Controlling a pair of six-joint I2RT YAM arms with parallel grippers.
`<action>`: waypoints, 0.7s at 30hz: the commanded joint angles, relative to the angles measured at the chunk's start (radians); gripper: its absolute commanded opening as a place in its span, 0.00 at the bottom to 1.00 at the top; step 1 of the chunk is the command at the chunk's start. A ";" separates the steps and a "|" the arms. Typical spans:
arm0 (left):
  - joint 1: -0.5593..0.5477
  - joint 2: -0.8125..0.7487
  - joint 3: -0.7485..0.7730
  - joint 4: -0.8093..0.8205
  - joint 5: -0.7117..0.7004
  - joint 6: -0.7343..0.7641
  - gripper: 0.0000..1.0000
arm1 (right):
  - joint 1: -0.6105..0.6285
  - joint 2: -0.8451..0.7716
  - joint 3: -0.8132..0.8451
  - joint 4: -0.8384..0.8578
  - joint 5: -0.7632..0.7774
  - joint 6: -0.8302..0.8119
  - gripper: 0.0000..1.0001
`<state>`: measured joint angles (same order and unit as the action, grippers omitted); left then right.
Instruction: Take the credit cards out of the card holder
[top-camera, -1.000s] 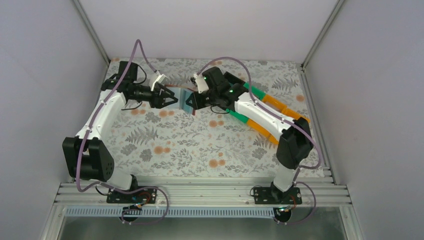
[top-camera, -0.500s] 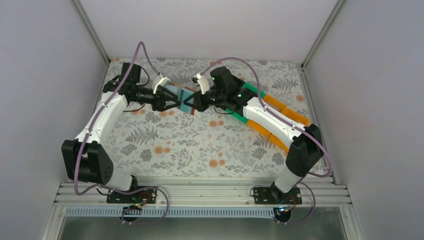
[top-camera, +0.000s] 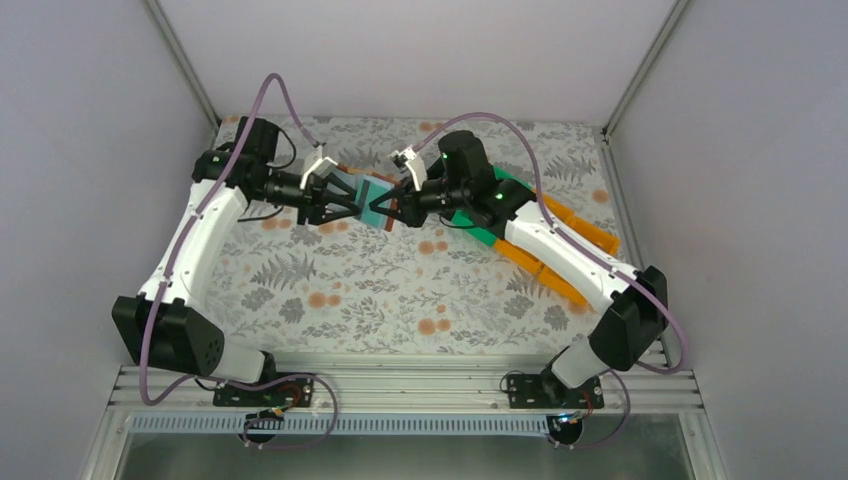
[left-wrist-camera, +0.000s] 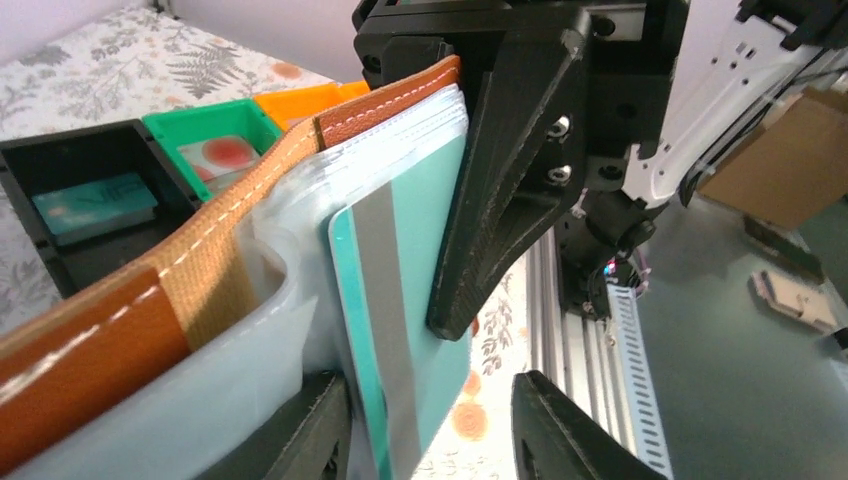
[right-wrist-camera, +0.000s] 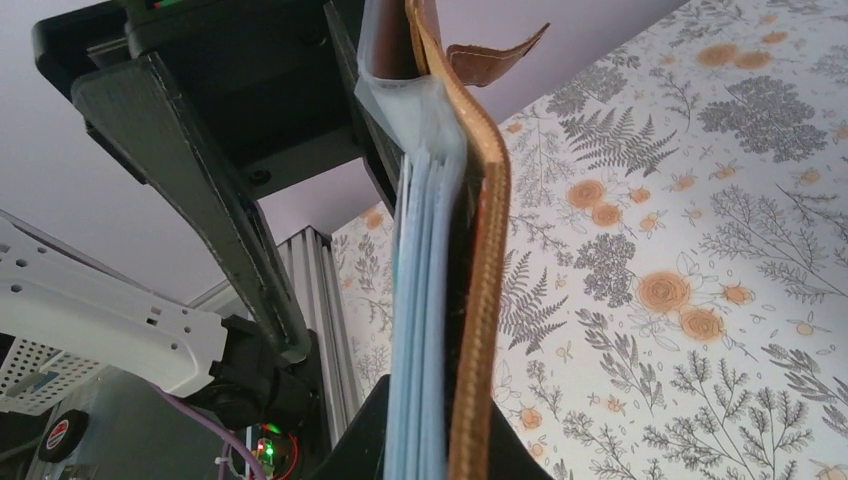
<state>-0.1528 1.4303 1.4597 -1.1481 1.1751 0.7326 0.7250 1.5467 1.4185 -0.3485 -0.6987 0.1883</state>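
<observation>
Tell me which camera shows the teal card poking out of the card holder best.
Left wrist: the teal card is close and large, its grey stripe visible, sticking out of the card holder. Top external shows only a small, distant teal patch. Right wrist sees the holder's contents edge-on, so the card cannot be picked out.

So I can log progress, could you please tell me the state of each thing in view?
card holder, open, held in the air.
protruding teal card, partway out of the card holder.
left claw, open, jaws either side of the protruding teal card.
right claw, shut on the card holder.
black bin, holds the binned teal card.
green bin, holds a pale card.
orange bin, contents hidden.
</observation>
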 joint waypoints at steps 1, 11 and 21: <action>-0.123 -0.019 0.006 0.012 0.100 0.007 0.36 | 0.034 0.006 0.026 0.169 -0.084 -0.019 0.04; -0.161 -0.018 0.022 0.046 0.041 -0.044 0.02 | 0.034 -0.043 0.001 0.163 -0.076 -0.046 0.05; -0.060 -0.041 -0.002 0.055 0.009 -0.036 0.02 | 0.006 -0.098 -0.117 0.154 -0.041 -0.069 0.20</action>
<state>-0.2218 1.4181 1.4624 -1.1015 1.0908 0.6704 0.7177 1.4624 1.3281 -0.2989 -0.7078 0.1429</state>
